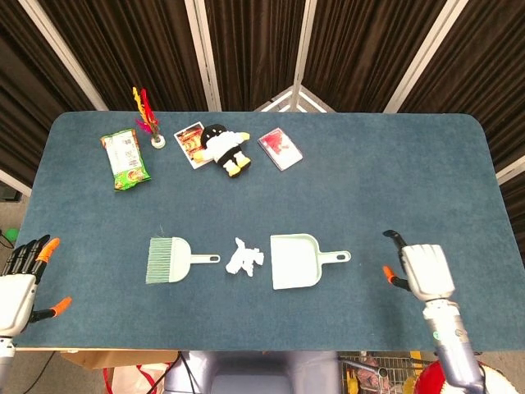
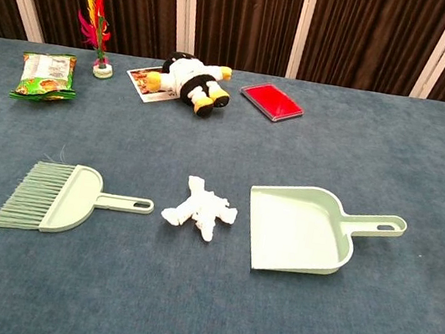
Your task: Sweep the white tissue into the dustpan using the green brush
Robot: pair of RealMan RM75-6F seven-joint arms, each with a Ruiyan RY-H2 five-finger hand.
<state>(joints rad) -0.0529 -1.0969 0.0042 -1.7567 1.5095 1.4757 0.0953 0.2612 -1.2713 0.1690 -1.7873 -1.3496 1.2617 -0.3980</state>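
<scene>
Dark curtains hang behind a blue felt-covered table (image 1: 369,189), and the task's three things lie in a row near its front edge: the green brush (image 1: 170,259) on the left with its bristles pointing away from the centre and its handle toward it, the crumpled white tissue (image 1: 244,258) just beside the handle's end, and the dustpan (image 1: 294,261) just right of the tissue, its wide mouth facing the tissue and its handle pointing right. Nothing is held yet. The left hand (image 1: 18,279) hovers off the table's left front corner, empty with fingers spread; the right hand (image 1: 425,271) is above the table to the right of the dustpan handle, empty, its fingers angled downward and apart as far as the head view shows. The step in hand looks like the reach to pick up the tools. To do it well, the left hand should take the brush by its handle, then turn it so the bristles face the tissue, while the right hand steadies the dustpan by its handle so the pan does not slide. The tissue is light and may catch in the bristles or skid on the felt, so a low, short stroke straight toward the pan's mouth seems safest.
</scene>
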